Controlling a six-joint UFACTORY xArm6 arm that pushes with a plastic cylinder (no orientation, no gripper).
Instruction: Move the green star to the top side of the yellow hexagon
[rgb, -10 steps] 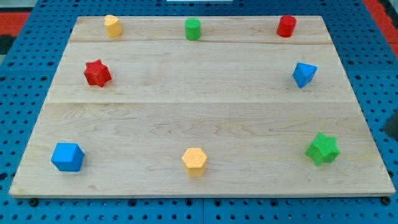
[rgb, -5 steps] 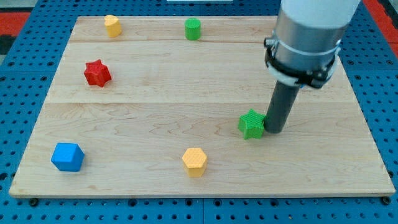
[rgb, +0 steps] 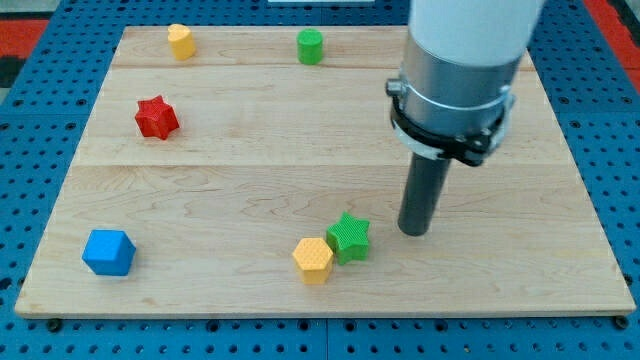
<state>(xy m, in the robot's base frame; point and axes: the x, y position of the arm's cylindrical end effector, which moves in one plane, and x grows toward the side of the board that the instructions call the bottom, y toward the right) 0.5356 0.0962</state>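
The green star (rgb: 349, 238) lies near the board's bottom middle, touching the right and upper-right side of the yellow hexagon (rgb: 313, 260). My tip (rgb: 414, 231) rests on the board a short way to the right of the green star, with a small gap between them. The arm's grey and white body rises above the tip and hides the board's upper right part.
A red star (rgb: 156, 117) sits at the left. A blue block (rgb: 108, 252) sits at the bottom left. A small yellow block (rgb: 181, 41) and a green cylinder (rgb: 310, 46) stand along the top edge. The wooden board (rgb: 250, 170) lies on a blue pegboard.
The green star has slid down and left until it touches the yellow hexagon. My tip has followed it left and slightly down, and now stands apart from it.
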